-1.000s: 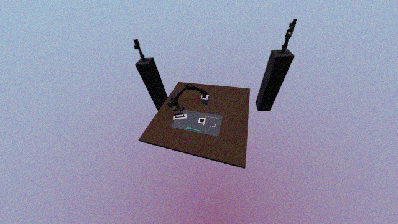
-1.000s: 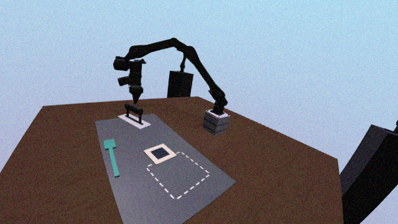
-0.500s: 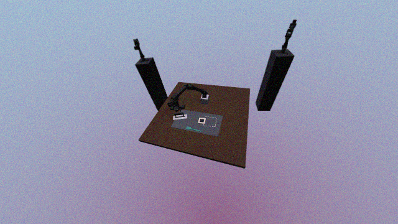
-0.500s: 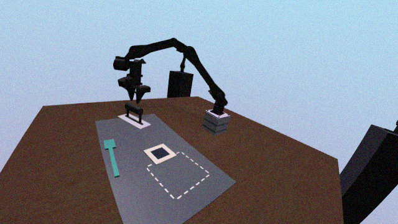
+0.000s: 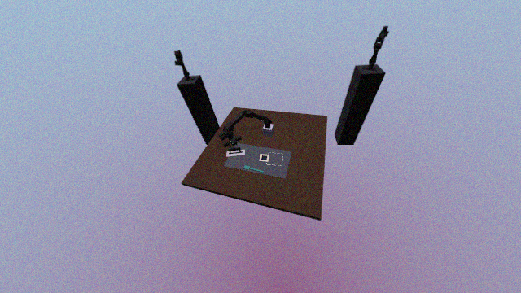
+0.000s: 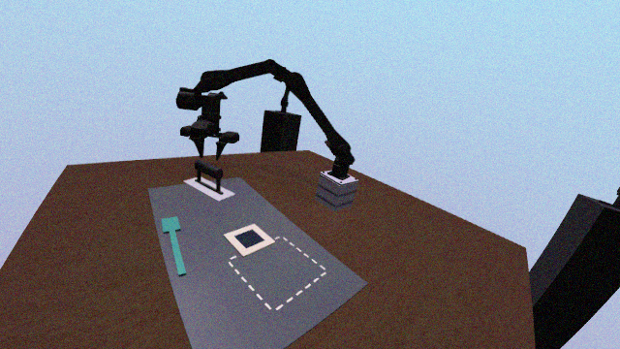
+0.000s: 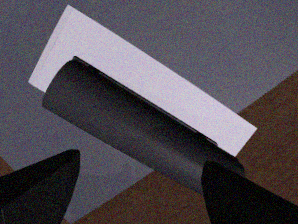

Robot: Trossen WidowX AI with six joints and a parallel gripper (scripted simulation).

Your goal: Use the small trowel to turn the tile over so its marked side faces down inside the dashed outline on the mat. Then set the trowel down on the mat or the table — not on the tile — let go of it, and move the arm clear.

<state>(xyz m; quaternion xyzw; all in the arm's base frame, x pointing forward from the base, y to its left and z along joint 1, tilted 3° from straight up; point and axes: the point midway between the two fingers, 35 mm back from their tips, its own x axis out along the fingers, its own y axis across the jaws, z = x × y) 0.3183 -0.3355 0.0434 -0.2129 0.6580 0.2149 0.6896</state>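
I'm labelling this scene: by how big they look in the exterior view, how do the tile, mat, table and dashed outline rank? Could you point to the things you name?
1. Table [image 5: 305, 183] [image 6: 412, 271] [image 7: 280, 115]
2. Mat [image 5: 252, 156] [image 6: 208, 301] [image 7: 200, 40]
3. Dashed outline [image 5: 282, 159] [image 6: 325, 271]
4. Tile [image 5: 264, 158] [image 6: 249, 237]

Top view: set high and far back, looking steeply down over the whole bench [image 5: 301, 134] [image 6: 436, 252] [image 7: 280, 115]. Exterior view: lower, much nearer, slanting across the bench toward the arm [image 5: 245, 114] [image 6: 310, 104]. Wrist view: close above the pale plate [image 5: 241, 153] [image 6: 226, 196] [image 7: 150, 80], facing down past the pincer [image 5: 232, 143] [image 6: 209, 158] [image 7: 141, 162], perhaps slightly tilted. Shared by top and exterior: mat [image 5: 254, 156] [image 6: 203, 291] [image 7: 215, 45], arm and plate.
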